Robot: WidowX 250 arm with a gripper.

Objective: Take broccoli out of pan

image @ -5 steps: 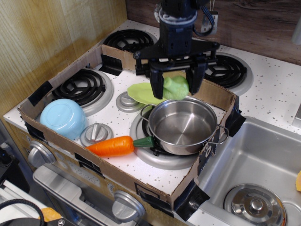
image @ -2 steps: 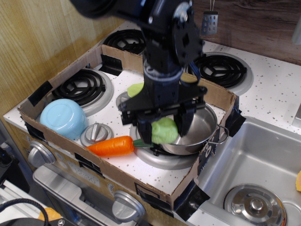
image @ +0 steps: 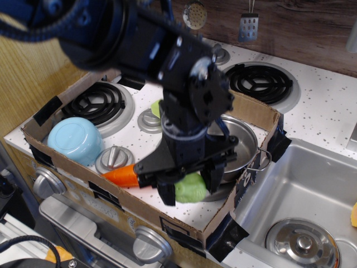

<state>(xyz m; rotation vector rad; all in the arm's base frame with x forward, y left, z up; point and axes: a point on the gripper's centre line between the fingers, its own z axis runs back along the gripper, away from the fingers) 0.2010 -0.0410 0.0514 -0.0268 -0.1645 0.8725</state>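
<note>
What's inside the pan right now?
The pan shows only bare shiny metal on its visible right part; the arm covers the rest. The broccoli is outside, in the claw near the front.

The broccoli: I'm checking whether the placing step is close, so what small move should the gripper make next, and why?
Probably lower a little and open. The gripper holds the broccoli between its fingers, already outside the pan, above the bare speckled stovetop near the carrot. Whether it touches down yet is unclear.
</note>
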